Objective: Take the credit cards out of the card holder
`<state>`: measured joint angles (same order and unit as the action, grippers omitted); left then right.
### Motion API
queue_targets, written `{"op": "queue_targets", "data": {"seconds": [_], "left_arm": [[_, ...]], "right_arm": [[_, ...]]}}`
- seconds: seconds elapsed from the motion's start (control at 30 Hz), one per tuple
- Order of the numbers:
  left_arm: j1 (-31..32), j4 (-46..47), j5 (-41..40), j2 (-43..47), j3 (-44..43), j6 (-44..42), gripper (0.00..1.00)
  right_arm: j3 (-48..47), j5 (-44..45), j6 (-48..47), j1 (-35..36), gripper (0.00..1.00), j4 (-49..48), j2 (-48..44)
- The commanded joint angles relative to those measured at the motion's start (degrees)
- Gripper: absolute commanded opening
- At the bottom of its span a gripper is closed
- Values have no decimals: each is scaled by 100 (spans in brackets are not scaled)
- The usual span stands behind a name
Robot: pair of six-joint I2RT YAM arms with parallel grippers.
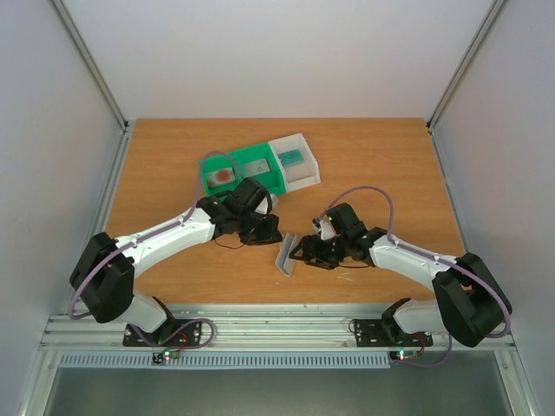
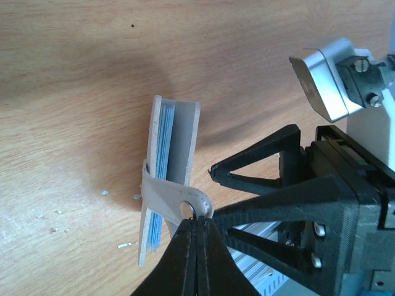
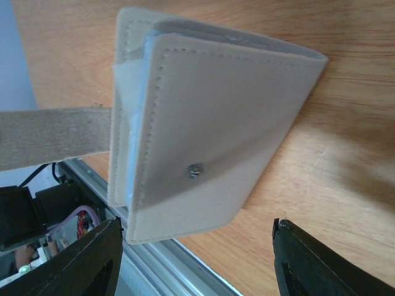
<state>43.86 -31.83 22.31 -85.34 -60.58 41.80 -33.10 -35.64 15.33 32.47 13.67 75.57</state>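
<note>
Position: card holder (image 2: 185, 142) stands on its long edge on the surface (image 2: 74, 74), between my two hands, toward the near side.
Left hand (image 2: 197, 221): clamped shut on the holder's strap (image 2: 166, 194).
Right hand (image 3: 197, 225): jaws wide, gripping nothing. The holder's flat face sits straight ahead between the fingers, apart from both.
Axis: long axis runs roughly near-to-far in the top view, slightly tilted, thin side up.
Cards: blue credit cards (image 2: 162, 154) packed inside, edges exposed on top.
Nearer free hand: right, just beside the holder. I judge the pull falls to it while my left anchors.
View gap: left wrist shows the card edges. Right wrist shows the stitched face and stud (image 3: 195, 169). Top view alone shows the green tray (image 1: 260, 160) and white tray (image 1: 305, 143) behind, each with a card in it.
</note>
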Motion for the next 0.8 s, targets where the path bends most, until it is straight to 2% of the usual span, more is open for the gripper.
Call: {"op": "queue_targets", "data": {"seconds": [0.0,0.13,0.4,0.5,0.77], "left_arm": [[0,285,52,199,-7,106,0],[0,333,10,266,25,156,0],[0,325,81,229,-7,172,0],[0,316,-10,290,46,162,0],[2,-141,-450,309,151,-18,0]], "right_arm": [[-84,-206,185,75,69,-197,-203],[-248,-45,158,84,78,35,-79],[-416,57,265,84,72,40,242],[-420,317,96,80,61,231,289],[-382,1181,-248,84,19,486,489]]}}
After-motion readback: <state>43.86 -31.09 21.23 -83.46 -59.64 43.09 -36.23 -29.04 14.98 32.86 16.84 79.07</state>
